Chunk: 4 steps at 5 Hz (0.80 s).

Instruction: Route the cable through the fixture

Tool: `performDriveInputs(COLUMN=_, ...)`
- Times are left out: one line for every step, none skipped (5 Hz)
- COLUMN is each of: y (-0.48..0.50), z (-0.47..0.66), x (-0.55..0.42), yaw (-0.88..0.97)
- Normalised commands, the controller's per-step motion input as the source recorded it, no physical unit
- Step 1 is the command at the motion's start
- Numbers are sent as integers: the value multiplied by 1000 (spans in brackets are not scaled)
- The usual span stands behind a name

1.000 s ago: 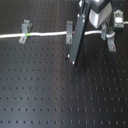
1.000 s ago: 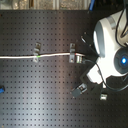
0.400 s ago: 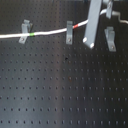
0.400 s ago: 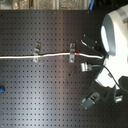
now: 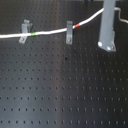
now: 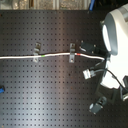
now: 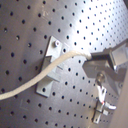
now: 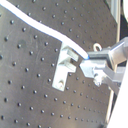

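Note:
The white cable [image 5: 50, 33] runs from the first exterior view's left edge across two grey clips [image 5: 24, 31] [image 5: 69, 31] of the fixture. Its green band [image 5: 32, 34] sits just past the first clip. The red band [image 5: 76, 25] sits just past the second. Beyond that the cable rises to my gripper [image 5: 104, 14], which is shut on it. Both wrist views show the cable [image 7: 60, 61] [image 8: 45, 30] crossing the nearer clip [image 7: 49, 70] [image 8: 65, 65] and ending between my fingers [image 7: 97, 59] [image 8: 97, 64]. In the second exterior view the gripper [image 6: 104, 61] holds the cable [image 6: 20, 57] to the right of both clips.
Everything stands on a black perforated board [image 5: 60, 90]. The white robot body [image 6: 117, 32] and dangling camera mounts [image 6: 97, 104] fill the second exterior view's right side. A small blue object [image 6: 1, 90] sits at the second exterior view's left edge.
The gripper has moved from beside the second clip toward the first exterior view's right, drawing the cable along. The red band now lies just past that clip.

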Motion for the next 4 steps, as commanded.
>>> performDriveInputs(y=-1, z=-148, x=1, yaw=-994)
performDriveInputs(y=191, z=-139, x=117, yaw=-617)
performDriveInputs(y=369, z=5, x=471, yaw=246)
performDriveInputs(y=321, z=12, x=395, yaw=383)
